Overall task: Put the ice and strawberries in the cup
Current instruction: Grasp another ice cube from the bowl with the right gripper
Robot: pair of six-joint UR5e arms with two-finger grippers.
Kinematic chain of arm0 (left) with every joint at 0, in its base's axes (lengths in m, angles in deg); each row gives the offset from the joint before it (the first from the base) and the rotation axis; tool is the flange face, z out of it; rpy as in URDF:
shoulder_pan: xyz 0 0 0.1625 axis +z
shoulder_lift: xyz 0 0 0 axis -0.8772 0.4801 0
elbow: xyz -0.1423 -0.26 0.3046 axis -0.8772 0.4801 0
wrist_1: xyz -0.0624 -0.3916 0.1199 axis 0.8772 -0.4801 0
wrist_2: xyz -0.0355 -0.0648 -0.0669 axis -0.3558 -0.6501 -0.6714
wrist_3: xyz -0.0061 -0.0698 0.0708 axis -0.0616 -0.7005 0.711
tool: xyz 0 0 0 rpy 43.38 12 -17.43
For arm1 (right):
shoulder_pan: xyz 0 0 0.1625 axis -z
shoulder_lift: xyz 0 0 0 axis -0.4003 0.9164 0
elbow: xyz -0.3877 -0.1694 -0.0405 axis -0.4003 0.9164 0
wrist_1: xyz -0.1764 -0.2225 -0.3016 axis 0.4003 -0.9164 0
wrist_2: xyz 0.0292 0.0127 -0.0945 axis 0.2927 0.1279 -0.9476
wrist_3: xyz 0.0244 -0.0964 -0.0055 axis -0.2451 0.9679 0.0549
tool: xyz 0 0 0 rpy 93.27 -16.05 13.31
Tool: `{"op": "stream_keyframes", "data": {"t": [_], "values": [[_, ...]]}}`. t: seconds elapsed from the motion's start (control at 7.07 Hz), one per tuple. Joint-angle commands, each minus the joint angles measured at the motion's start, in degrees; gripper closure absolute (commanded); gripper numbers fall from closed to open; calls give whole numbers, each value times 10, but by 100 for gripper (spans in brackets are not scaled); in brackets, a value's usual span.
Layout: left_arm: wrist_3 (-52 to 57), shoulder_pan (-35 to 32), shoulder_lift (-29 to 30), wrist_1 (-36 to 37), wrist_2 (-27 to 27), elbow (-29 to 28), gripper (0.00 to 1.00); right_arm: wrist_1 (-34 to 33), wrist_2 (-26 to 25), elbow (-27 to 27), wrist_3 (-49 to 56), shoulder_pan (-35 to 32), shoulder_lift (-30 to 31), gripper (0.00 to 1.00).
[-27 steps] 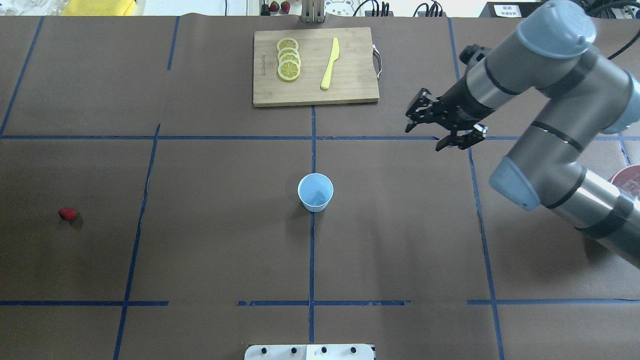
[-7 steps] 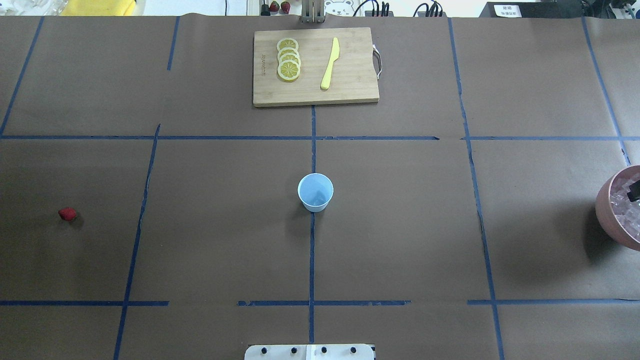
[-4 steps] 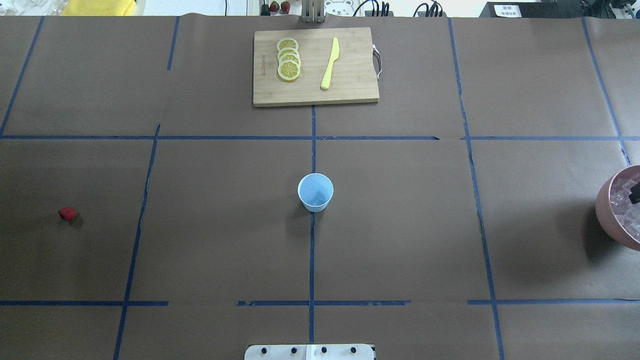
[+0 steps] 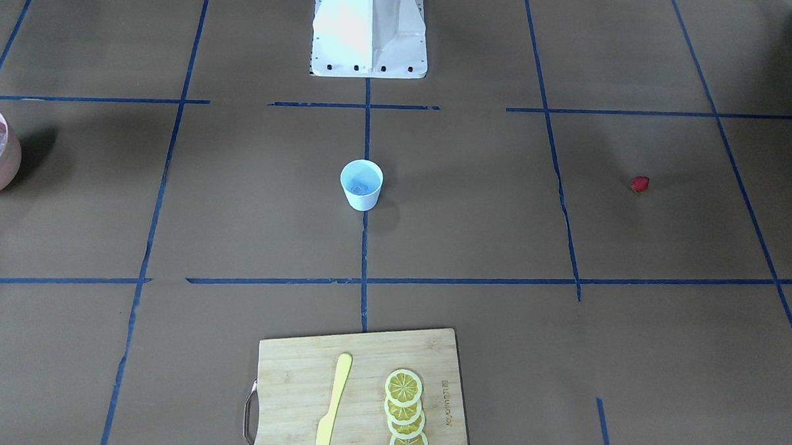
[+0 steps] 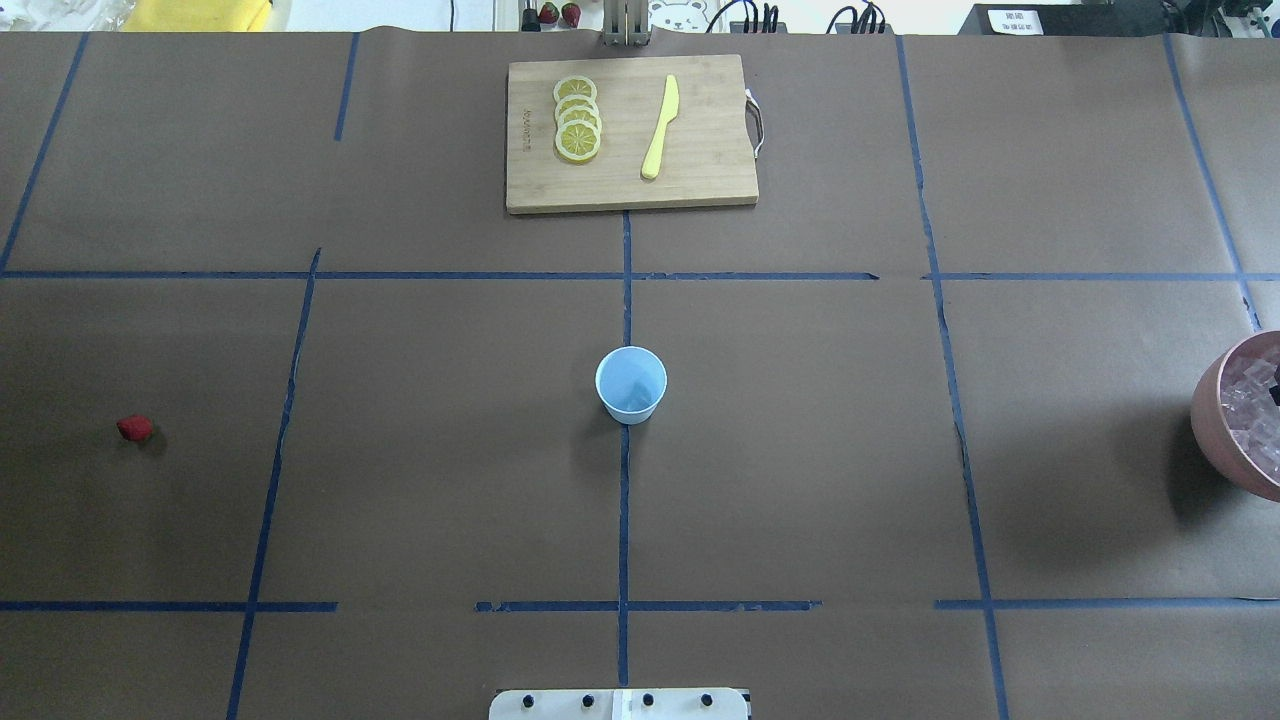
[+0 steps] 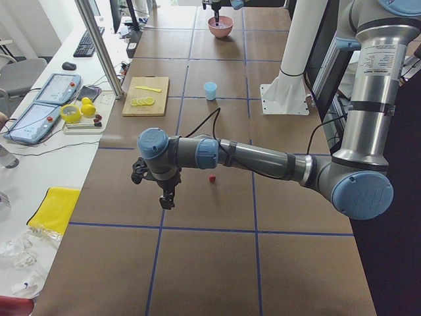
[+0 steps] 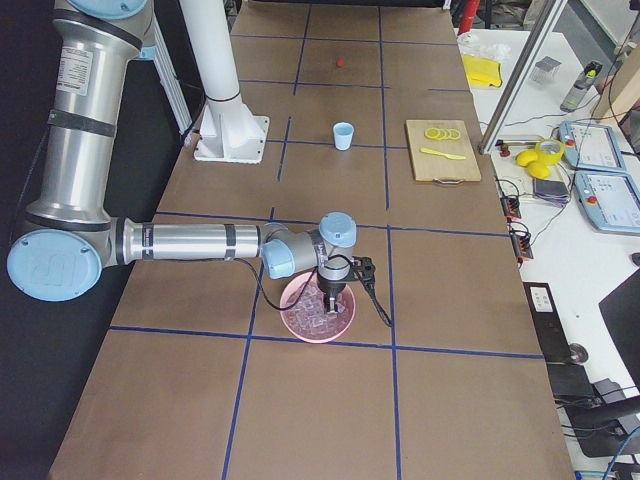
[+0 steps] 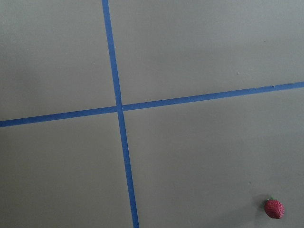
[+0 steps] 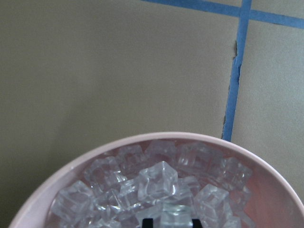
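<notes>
The brown paper-covered table [image 5: 800, 450], marked off by blue tape lines, lies mostly bare. Broad open stretches run on every side of its middle.

A rectangular wooden cutting board [image 5: 700, 180] sits at the middle of the far edge. It carries a yellow plastic knife [image 5: 660, 128] and a row of overlapping yellow lemon slices [image 5: 577, 120].

The round pink bowl [image 5: 1210, 420] stands at the robot's right edge, partly cut off in the overhead view. It is heaped with clear glossy ice cubes [image 9: 159, 183]. The right gripper [image 7: 333, 302] reaches down into the bowl among the cubes. I cannot tell whether its fingers are spread or pinching one.

The left gripper [image 6: 153, 191] hangs over the table near the robot's left edge, apart from the berry. Its finger spacing cannot be judged.

The small pale blue tapered cup [image 5: 631, 385] stands upright at the table's centre, well apart from everything.

The tiny red strawberry [image 5: 135, 428] lies alone near the left edge.
</notes>
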Motion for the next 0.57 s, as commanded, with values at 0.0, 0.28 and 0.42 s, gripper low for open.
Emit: {"op": "stream_keyframes", "data": {"t": [0.0, 0.28, 0.42], "values": [[0, 0, -1, 0, 0, -2, 0, 0, 2, -7, 2, -2, 2, 100], [0, 0, -1, 0, 0, -1, 0, -8, 6, -72, -6, -21, 14, 100], [0, 0, 0, 0, 0, 0, 0, -9, 7, -101, -50, -20, 12, 100]]}}
